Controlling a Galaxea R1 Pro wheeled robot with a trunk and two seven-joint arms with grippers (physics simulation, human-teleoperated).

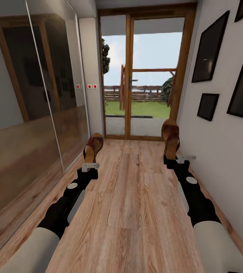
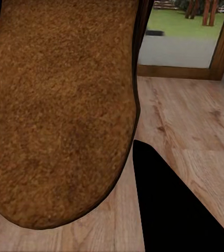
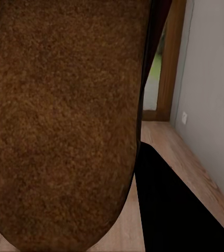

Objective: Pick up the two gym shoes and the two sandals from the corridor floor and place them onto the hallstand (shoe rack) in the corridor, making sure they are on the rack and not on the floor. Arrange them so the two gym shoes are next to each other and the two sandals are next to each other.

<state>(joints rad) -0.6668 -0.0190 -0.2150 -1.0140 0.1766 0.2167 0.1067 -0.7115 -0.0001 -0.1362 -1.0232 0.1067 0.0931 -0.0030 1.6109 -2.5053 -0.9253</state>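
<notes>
Each arm holds one brown sandal upright above the corridor floor. My left gripper is shut on the left sandal, whose tan insole looms close in the left wrist view. My right gripper is shut on the right sandal, and its darker insole stands close before the right wrist camera. One black finger shows beside the left sandal, another black finger beside the right one. The gym shoes and the hallstand are out of view.
A narrow corridor runs ahead to a wooden-framed glass door with a garden beyond. Mirrored wardrobe panels line the left side. On the right, a white wall carries several black picture frames.
</notes>
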